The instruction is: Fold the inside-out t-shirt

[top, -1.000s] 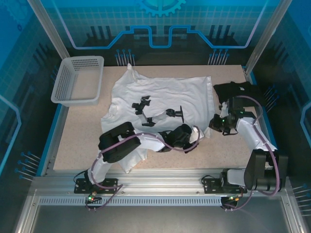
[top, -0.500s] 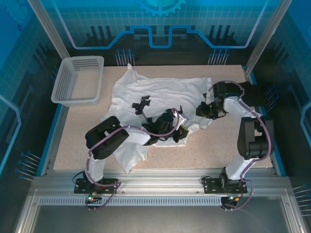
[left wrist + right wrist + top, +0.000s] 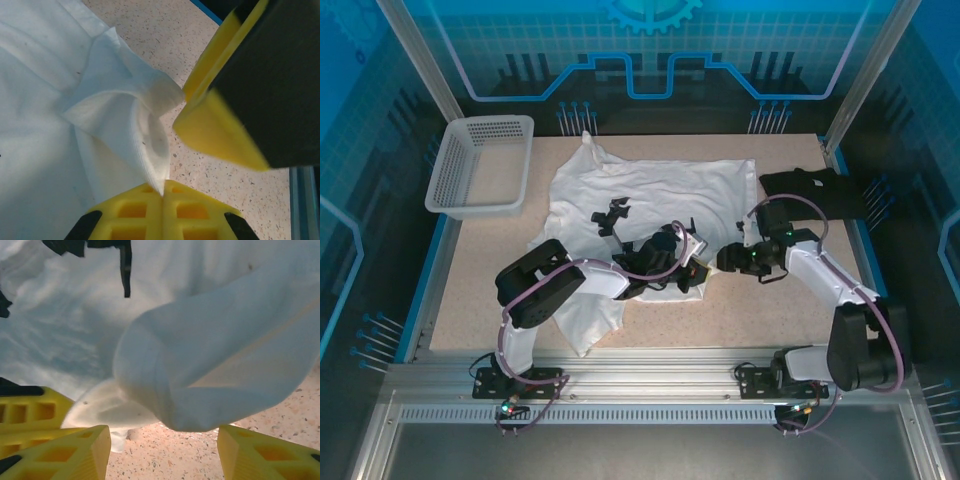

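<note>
fabric of the inside-out t-shirt lies spread across the middle of the speckled table, white and wrinkled, with black marks scattered over its centre. one flap reaches toward the near left of the table, partly under the left arm. the near right corner of the shirt is bunched into a small peak where the two grippers meet.

in the left wrist view the t-shirt fills the left side, and a thin point of its hem runs down into the left gripper, whose yellow pads are pressed together on that tip of cloth. from above, the left gripper sits at that same corner, its arm lying across the shirt.

the right gripper is just beside it, coming in from the right. in the right wrist view its yellow fingers stand well apart, and a rounded fold of the t-shirt hangs over the gap of the right gripper, not pinched.

farther out, a black folded garment rests by the right edge of the table, apart from the shirt. a white mesh basket stands at the far left corner, just beside the shirt's sleeve.
</note>
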`<state>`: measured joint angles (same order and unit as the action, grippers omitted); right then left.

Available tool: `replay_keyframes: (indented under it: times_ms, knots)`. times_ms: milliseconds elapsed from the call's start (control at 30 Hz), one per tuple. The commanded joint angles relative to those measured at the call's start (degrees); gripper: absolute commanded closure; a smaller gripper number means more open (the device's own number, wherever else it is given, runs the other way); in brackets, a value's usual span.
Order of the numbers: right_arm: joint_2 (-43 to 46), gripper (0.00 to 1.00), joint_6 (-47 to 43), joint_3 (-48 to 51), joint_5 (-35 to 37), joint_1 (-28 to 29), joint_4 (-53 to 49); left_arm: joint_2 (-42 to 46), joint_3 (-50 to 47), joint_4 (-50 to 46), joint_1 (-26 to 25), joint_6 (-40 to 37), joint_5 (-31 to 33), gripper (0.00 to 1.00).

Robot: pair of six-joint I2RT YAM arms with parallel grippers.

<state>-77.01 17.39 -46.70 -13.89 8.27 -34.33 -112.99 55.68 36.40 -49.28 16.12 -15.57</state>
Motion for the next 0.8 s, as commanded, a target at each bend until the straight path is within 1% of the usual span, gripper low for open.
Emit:
replay_keyframes:
  times_ms: [0, 200, 333, 500, 600, 667, 767]
  knots:
    - [-3.22, 0.4, 0.58, 0.16, 0.89, 1.24, 3.76, -0.74, -0.66, 2.61, 0.28, 1.0, -2.25, 1.0]
    - [-8.4, 0.45, -0.42, -3.38, 4.62, 1.65, 4.08, -0.75, -0.92, 2.72, 0.32, 0.92, -2.79, 1.0]
    - [-9.89, 0.52, -0.78, -6.11, 8.34, 1.59, 3.24, -0.92, -1.01, 2.66, 0.32, 0.76, -3.1, 1.0]
    - [-9.9, 0.65, -1.33, -8.13, 12.72, 1.47, 1.12, -1.18, -0.84, 2.02, 0.41, 0.24, -3.23, 1.0]
    - [-10.26, 0.72, -1.41, -9.42, 15.27, 0.27, -1.14, -1.18, -0.92, 1.79, 0.41, 0.05, -3.24, 1.0]
    - [-9.9, 0.75, -1.24, -9.68, 15.46, -0.64, -1.88, -1.2, -0.97, 1.7, 0.41, 0.02, -3.32, 1.0]
    - [-7.99, 0.76, -1.63, -8.92, 14.87, -0.96, -2.36, -1.36, -0.67, 1.51, 0.37, -0.12, -3.41, 1.0]
